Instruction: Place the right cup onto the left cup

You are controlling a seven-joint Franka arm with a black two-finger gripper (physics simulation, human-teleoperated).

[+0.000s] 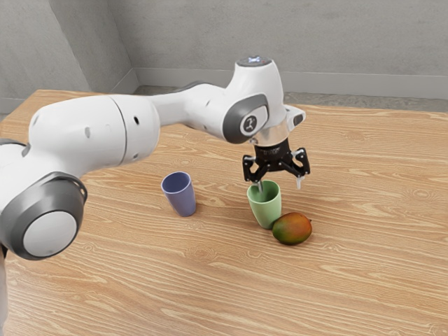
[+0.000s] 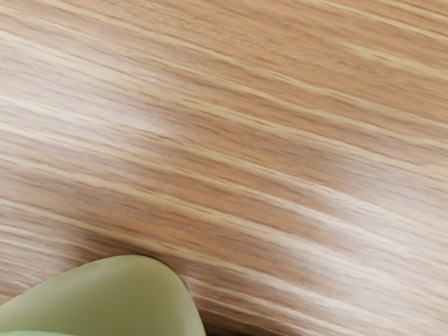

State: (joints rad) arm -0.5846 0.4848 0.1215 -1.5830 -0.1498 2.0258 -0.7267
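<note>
My gripper point(image 1: 279, 185) is open, pointing down at the green cup point(image 1: 266, 208), its fingers wide apart. One fingertip point(image 1: 260, 187) overlaps the green cup's mouth; how deep it reaches I cannot tell. The other finger stands outside the cup, off toward the exterior view's right. The blue cup point(image 1: 182, 198) stands on the table toward the exterior view's left, apart from the green one, mouth up. In the wrist view part of the green cup point(image 2: 133, 297) rises at the lower edge, large and close under the hand.
A red and green mango point(image 1: 292, 229) lies against or right beside the green cup's base. The wooden table point(image 1: 378, 280) spreads around the cups, and a grey wall point(image 1: 364, 42) stands behind it. My arm reaches in above the blue cup's far side.
</note>
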